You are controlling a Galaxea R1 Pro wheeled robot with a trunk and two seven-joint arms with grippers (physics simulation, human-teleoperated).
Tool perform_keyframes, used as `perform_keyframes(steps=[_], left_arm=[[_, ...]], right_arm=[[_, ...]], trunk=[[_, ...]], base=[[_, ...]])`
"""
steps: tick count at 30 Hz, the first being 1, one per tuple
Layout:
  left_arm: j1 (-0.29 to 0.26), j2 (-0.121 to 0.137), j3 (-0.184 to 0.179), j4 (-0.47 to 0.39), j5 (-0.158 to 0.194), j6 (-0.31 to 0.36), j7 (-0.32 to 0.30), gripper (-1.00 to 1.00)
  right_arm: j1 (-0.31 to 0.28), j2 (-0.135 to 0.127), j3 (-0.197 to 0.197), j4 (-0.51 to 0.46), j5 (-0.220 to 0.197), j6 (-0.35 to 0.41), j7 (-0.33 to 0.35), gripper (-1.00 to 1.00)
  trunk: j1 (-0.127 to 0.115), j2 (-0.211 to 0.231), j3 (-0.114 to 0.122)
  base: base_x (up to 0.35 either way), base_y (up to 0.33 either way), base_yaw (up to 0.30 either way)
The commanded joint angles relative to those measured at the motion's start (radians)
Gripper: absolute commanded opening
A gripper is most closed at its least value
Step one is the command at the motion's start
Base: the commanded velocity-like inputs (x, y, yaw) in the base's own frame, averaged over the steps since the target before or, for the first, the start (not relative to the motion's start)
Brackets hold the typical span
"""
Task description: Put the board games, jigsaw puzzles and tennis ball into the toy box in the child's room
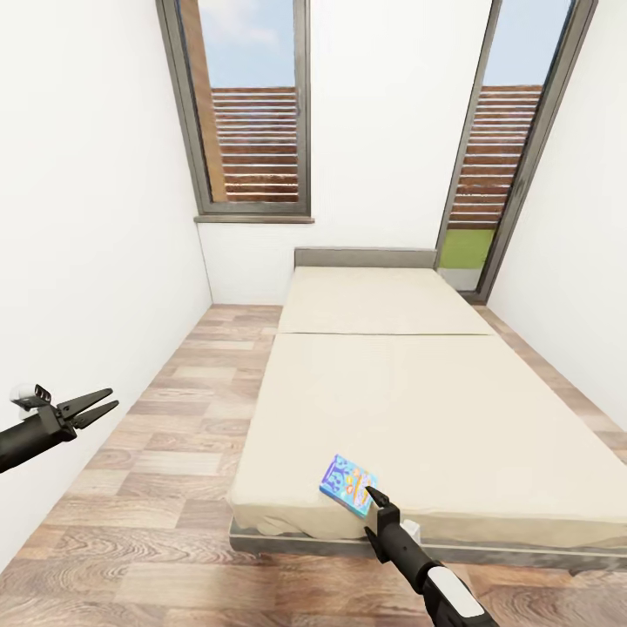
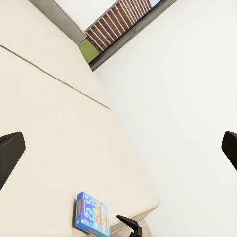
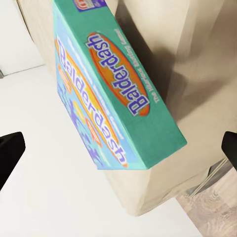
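Bed [image 1: 418, 409] ahead of me, long and low, plain beige mattress cover, thin dark grey frame and headboard. I count one board game on it: a small flat blue "Balderdash" box [image 1: 347, 484] near the foot edge. My right gripper [image 1: 376, 498] sits right at it, jaws spread, gripping nothing. Left gripper [image 1: 97, 406] hangs over the wood-plank floor [image 1: 165, 418], jaws released too.

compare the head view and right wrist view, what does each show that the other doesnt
Head view alone: both windows, the headboard, the wood floor along the bed's left side, the left gripper open in the air, and the right gripper near the game. Right wrist view alone: the name "Balderdash" printed on the box. Both: the blue board game on the bed near its foot corner.
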Motion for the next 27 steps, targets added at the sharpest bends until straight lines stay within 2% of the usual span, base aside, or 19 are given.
perform_keyframes(steps=[1,27], left_arm=[[-0.001,0.0,0.0,0.0,0.0,0.01,-0.003,1.0],[-0.001,-0.001,-0.001,0.0,-0.001,0.01,0.002,1.0]], right_arm=[[-0.001,0.001,-0.007,0.0,-0.005,0.009,0.0,1.0],[-0.001,0.001,-0.007,0.0,-0.005,0.009,0.0,1.0]], trunk=[[0.0,0.0,-0.001],[0.0,0.0,-0.001]], base=[[0.003,-0.005,0.0],[0.032,0.023,0.0]])
